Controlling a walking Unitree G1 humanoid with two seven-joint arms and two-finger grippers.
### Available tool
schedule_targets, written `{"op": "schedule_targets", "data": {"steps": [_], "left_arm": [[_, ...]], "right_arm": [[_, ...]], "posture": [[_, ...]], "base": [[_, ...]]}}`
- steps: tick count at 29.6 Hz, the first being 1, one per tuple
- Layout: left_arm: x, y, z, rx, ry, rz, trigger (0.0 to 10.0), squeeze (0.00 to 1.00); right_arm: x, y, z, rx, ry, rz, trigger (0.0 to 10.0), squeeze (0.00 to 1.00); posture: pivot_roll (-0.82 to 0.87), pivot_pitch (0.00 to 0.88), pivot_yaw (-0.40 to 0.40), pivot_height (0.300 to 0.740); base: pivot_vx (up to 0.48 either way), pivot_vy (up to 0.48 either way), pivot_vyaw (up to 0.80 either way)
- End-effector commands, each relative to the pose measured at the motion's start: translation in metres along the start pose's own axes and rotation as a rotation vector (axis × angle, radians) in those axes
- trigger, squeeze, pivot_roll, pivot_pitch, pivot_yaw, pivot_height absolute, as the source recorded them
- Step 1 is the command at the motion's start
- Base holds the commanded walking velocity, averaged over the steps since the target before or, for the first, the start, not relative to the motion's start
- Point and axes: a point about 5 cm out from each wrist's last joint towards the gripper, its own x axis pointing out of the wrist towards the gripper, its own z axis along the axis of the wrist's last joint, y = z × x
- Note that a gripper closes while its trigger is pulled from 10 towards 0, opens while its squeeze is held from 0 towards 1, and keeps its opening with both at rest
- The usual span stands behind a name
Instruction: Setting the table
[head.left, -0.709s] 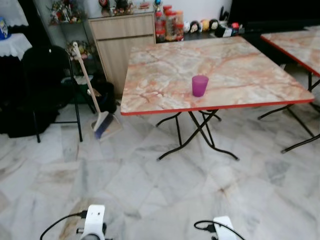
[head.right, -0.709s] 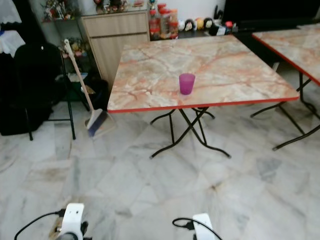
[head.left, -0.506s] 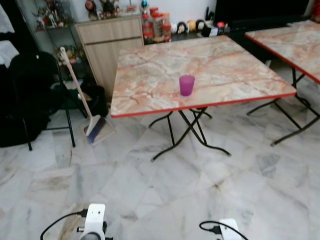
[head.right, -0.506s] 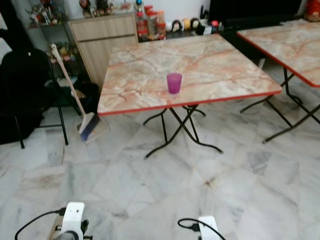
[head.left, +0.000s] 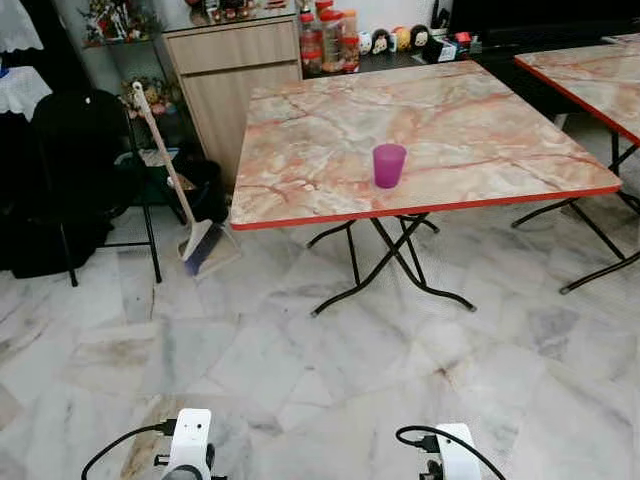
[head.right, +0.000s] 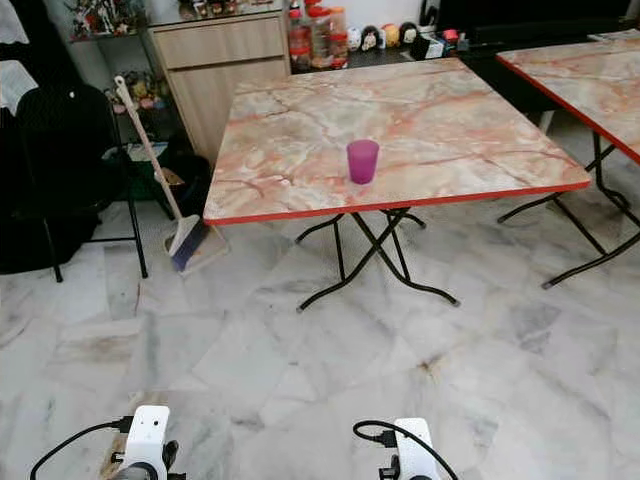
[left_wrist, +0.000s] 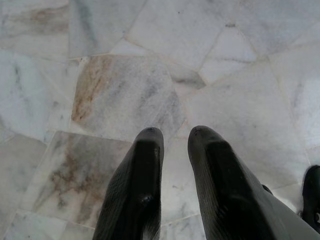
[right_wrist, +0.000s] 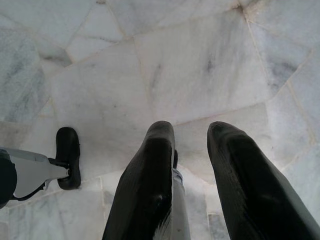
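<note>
Two white, boxy wrist housings sit at the six o'clock edge of the head views, the left wrist (head.left: 189, 445) with a small round dark port on its face, the right wrist (head.left: 455, 452) plainer. A thin black cable (head.left: 118, 447) loops off the left one toward nine o'clock; another black cable (head.left: 420, 436) curls from the right one. The left gripper (left_wrist: 172, 137) has two long, matte black, round-tipped fingers with a faintly ribbed surface. The right gripper (right_wrist: 191, 131) looks alike.
</note>
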Motion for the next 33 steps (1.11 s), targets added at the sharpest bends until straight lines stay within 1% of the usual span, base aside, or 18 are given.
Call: {"op": "schedule_targets", "data": {"steps": [1, 7, 17, 23, 33], "left_arm": [[0.000, 0.003, -0.002, 0.032, 0.012, -0.002, 10.0, 0.00], [-0.001, 0.001, -0.003, 0.037, 0.015, -0.009, 10.0, 0.00], [-0.001, 0.000, -0.006, 0.041, 0.021, -0.013, 10.0, 0.00], [-0.002, -0.002, -0.008, 0.049, 0.028, -0.022, 10.0, 0.00], [-0.001, 0.002, -0.006, 0.054, 0.023, -0.014, 10.0, 0.00]], "right_arm": [[0.000, 0.002, -0.002, 0.032, 0.000, -0.003, 10.0, 0.00], [-0.001, -0.002, -0.004, 0.029, -0.007, -0.018, 10.0, 0.00], [-0.001, -0.005, 0.000, 0.029, -0.015, -0.030, 10.0, 0.00], [0.000, -0.004, 0.006, 0.038, -0.038, -0.013, 10.0, 0.00], [0.000, -0.001, 0.005, 0.055, -0.029, -0.025, 10.0, 0.00]], "posture": [[-0.01, 0.000, 0.082, 0.736], [-0.01, 0.000, 0.082, 0.736], [-0.02, 0.000, 0.073, 0.736], [-0.02, 0.000, 0.067, 0.728], [-0.01, 0.000, 0.078, 0.728]], "base": [[0.000, 0.000, -0.48], [0.000, 0.000, -0.08], [0.000, 0.000, 0.00], [0.281, 0.000, -0.24], [0.295, 0.000, 0.00]]}}
